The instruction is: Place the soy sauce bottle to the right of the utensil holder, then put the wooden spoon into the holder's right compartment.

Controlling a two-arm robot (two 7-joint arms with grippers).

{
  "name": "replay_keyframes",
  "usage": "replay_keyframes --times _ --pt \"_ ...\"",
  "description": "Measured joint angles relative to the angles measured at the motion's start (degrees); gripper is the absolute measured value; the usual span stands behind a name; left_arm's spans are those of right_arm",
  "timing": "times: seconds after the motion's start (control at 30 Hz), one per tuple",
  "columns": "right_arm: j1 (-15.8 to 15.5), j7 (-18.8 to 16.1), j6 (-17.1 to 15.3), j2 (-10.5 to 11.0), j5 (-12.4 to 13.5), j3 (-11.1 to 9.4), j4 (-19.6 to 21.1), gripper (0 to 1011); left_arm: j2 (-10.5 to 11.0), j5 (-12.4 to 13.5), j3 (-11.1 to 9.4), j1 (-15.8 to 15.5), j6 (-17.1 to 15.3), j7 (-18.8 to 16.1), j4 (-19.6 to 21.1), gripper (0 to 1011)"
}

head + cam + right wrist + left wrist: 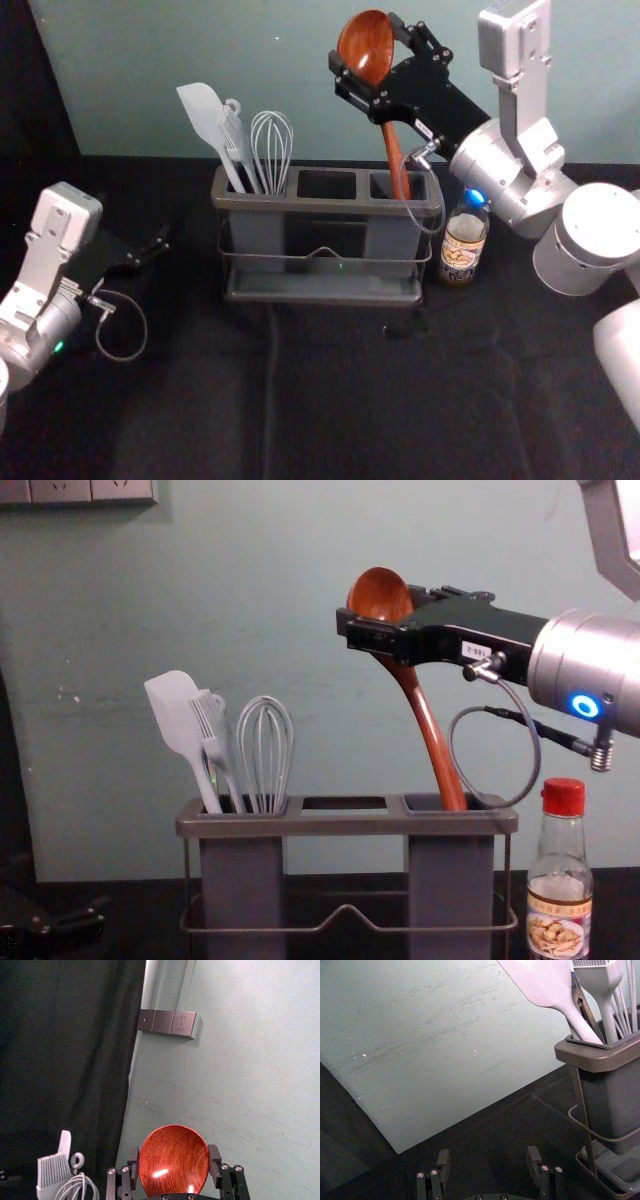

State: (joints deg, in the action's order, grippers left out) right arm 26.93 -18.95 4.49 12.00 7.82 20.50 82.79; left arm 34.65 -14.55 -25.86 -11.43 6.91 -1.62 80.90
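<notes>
Above the right end of the utensil holder, my right gripper has the wooden spoon pinched by its bowl, one finger pressed to either side. From there the handle slants down, and its lower end is inside the holder's right compartment, so the spoon leans there with its bowl up high over the rim. I hold it well above the holder, my forearm reaching in from the holder's right side.

The soy sauce bottle stands upright just beside the holder, on its right, red cap on top and label facing me. My right arm passes over it on the way to the spoon.

To the left of the holder, and apart from it, waits my left gripper. Its fingers are spread wide, with nothing between them.

In the holder's left compartment a pale spatula, a brush and a whisk stand together, heads up, the spatula leaning outward to the left. A wire rail runs across the holder's front, bent to a small peak near its middle. Beneath the holder spreads black cloth, and behind it rises a pale green wall.
</notes>
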Motion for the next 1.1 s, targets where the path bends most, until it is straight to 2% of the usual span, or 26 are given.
replay_keyframes --times 0.7,1.1 --pt "-5.9 0.3 -4.2 3.6 1.8 -2.3 9.1 839 0.0 0.0 0.0 0.0 0.0 0.0 0.0 1005" --pt "-7.9 0.7 -5.7 4.7 2.5 -3.1 11.2 840 0.0 0.0 0.0 0.0 0.0 0.0 0.0 1005"
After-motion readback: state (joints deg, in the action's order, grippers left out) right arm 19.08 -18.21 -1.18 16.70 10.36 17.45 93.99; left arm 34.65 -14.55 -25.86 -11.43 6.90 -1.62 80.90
